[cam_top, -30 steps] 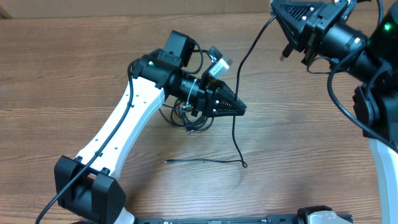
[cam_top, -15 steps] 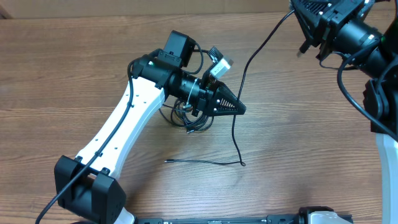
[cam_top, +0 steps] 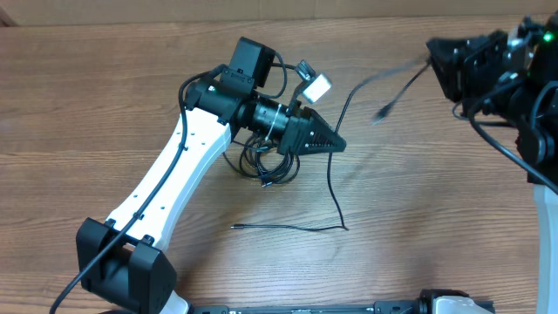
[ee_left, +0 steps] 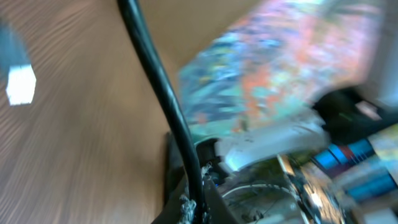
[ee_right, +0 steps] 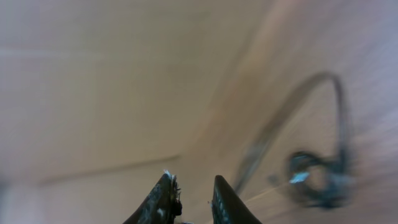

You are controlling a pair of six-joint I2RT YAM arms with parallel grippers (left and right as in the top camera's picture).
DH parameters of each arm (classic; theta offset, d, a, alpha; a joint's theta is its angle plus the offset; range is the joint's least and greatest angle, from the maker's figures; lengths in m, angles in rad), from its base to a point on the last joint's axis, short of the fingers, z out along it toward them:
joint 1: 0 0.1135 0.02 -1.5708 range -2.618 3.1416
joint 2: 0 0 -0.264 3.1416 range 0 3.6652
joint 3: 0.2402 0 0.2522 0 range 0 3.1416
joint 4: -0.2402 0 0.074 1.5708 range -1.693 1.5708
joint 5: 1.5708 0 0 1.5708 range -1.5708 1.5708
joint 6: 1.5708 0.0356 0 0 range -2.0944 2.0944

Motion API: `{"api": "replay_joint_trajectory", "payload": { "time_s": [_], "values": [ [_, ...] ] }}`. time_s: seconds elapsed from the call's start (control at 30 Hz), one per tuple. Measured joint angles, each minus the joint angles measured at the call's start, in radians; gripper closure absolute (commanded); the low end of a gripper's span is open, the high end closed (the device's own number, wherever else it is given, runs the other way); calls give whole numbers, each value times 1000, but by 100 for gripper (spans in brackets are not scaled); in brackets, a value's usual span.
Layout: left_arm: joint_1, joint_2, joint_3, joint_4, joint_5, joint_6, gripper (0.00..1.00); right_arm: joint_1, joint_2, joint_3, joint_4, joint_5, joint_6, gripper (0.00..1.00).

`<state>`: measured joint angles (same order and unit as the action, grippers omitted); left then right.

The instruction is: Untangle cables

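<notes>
My left gripper (cam_top: 338, 145) hovers mid-table, shut on a thin black cable (cam_top: 330, 179). In the left wrist view that cable (ee_left: 160, 93) runs down between the closed fingers of the left gripper (ee_left: 194, 205). Below the grip it drops to the table and bends left along the wood. Above it, a blurred stretch arcs right, and its plug end (cam_top: 381, 113) swings loose. A bundle of looped cables (cam_top: 266, 167) lies under the left wrist. My right gripper (cam_top: 434, 63) is at the far right, jaws slightly apart. Nothing sits between them in the right wrist view of the right gripper (ee_right: 193, 183), and the cable (ee_right: 273, 130) hangs beyond.
The wooden table (cam_top: 105, 96) stretches to the left and front. The left arm's white link (cam_top: 170, 187) crosses the left half down to its black base (cam_top: 122, 266). The right arm's body (cam_top: 532, 122) stands at the right edge.
The right gripper has swung right and its jaws have parted. The cable's plug end has come out of it and now swings loose. The left gripper stays shut in place.
</notes>
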<state>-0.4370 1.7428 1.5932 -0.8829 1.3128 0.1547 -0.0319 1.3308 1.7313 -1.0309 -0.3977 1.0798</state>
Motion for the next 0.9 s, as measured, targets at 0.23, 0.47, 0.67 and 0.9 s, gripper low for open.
{"api": "replay_joint_trajectory", "payload": {
  "time_s": [0.23,0.47,0.67,0.9],
  "values": [
    [-7,0,24,14,-296,-241,96,0,0,0,-169,229,-126,23],
    [-43,0,210,16,-394,-337,96,0,0,0,-271,284,-248,0],
    [-54,0,425,120,-541,-478,96,0,0,0,-311,296,-277,0],
    [-24,-2,479,438,-661,-659,96,0,0,0,-314,301,-286,0]
  ]
}}
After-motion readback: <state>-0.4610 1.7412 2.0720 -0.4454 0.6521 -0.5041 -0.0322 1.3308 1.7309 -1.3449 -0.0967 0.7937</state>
